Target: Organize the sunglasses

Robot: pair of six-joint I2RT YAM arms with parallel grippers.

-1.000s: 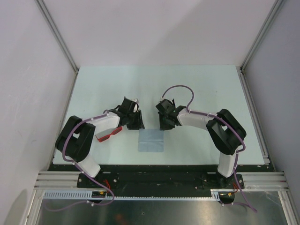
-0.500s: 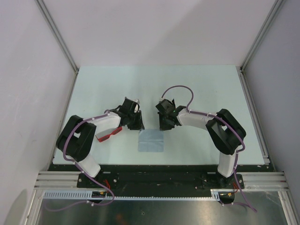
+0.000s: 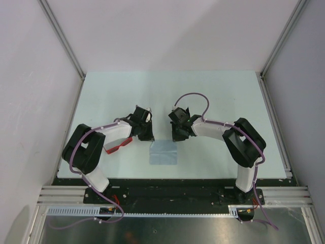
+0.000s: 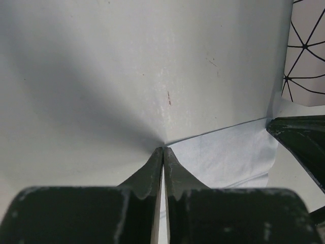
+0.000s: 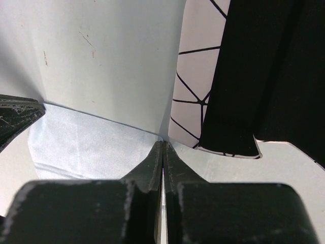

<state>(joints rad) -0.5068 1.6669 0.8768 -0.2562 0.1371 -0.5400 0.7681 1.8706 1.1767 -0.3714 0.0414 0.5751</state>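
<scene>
Blue cloth is being pinched at its far corners by the left gripper and right gripper, sunglasses lying nearby.

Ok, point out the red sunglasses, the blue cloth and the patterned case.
red sunglasses (image 3: 118, 148): top view, the visible frame front.
light-blue cloth (image 3: 164, 154): top view, its middle.
white patterned case (image 5: 197, 71): right wrist view, its lined outer surface.

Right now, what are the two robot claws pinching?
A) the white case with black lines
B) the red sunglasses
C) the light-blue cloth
C: in the wrist views the left gripper and the right gripper each have their fingertips shut on a corner of the light-blue cloth, while the red sunglasses lie apart, beside the left arm.
</scene>
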